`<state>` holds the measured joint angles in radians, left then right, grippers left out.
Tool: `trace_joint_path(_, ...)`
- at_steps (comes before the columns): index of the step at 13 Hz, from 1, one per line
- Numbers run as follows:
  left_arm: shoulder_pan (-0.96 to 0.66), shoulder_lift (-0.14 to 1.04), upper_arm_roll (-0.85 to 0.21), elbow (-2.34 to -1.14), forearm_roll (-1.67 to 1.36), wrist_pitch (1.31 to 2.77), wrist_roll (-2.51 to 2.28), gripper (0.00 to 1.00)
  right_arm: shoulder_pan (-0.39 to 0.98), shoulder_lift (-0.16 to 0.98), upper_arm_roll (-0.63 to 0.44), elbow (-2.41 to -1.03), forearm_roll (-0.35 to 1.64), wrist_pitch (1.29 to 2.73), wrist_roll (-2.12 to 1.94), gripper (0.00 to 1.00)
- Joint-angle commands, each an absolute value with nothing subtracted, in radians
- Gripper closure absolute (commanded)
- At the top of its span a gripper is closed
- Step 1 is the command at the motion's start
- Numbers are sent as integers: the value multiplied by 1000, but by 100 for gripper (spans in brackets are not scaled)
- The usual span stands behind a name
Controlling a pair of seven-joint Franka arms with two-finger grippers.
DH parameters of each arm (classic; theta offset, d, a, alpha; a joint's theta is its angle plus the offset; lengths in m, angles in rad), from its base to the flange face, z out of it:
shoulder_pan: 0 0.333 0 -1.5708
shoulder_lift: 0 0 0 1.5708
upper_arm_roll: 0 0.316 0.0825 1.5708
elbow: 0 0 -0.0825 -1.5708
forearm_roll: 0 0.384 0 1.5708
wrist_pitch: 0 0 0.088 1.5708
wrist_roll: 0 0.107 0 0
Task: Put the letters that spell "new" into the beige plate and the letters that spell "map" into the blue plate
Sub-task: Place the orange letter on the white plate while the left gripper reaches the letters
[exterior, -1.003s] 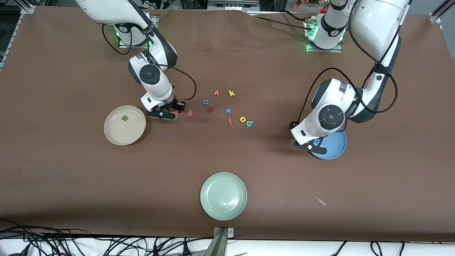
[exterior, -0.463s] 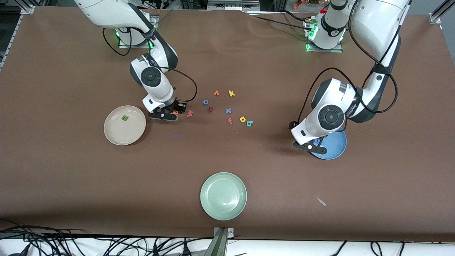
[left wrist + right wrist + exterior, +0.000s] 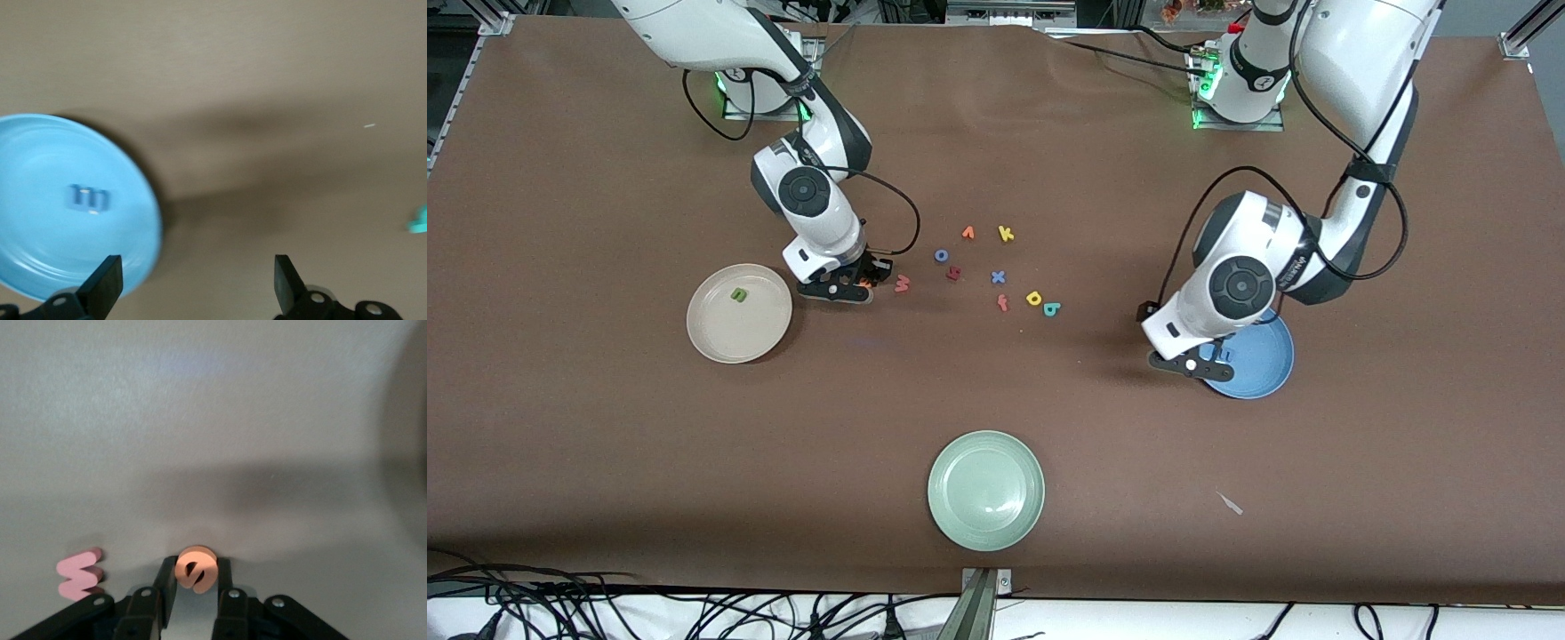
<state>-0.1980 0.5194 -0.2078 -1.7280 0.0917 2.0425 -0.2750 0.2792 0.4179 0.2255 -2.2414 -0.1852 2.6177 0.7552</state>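
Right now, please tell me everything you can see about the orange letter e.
The orange letter e is a small rounded piece that looks like soft foam, pale orange, with a small opening in its middle. It lies flat between the fingers of the right gripper, which is shut on it, low at the brown table. It is between the beige plate and the salmon-red w, which lies flat beside it without touching it.

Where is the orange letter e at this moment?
The orange e sits between the shut jaws of the right gripper, down at the table between the beige plate and the salmon-red w.
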Motion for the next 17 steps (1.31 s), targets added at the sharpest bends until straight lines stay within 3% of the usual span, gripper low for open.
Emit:
trace_joint_path(1, -248, 535, -199, -1675, 40, 2033, -356, 0, 278, 339, 186, -2208, -201, 2480, 662, 77)
trace_joint_path(4, -268, 555, -199, -1674, 21, 2045, -399, 0, 276, 299, 140, -2166, -199, 2335, 547, 77)
trace_joint_path(13, -339, 601, -199, -1674, -21, 2131, -668, 0, 273, 250, -48, -2226, -184, 2345, 219, 76)
trace_joint_path(14, -353, 604, -199, -1674, -23, 2155, -707, 0, 273, 250, -48, -2226, -183, 2345, 219, 72)
trace_joint_path(15, -376, 607, -199, -1675, -25, 2170, -757, 0, 273, 249, -48, -2224, -181, 2345, 219, 58)
trace_joint_path(16, -389, 620, -199, -1674, -23, 2174, -822, 0, 273, 249, -48, -2224, -179, 2344, 219, 31)
trace_joint_path(17, -402, 629, -199, -1674, -23, 2196, -888, 0, 273, 250, -48, -2226, -179, 2344, 219, 27)
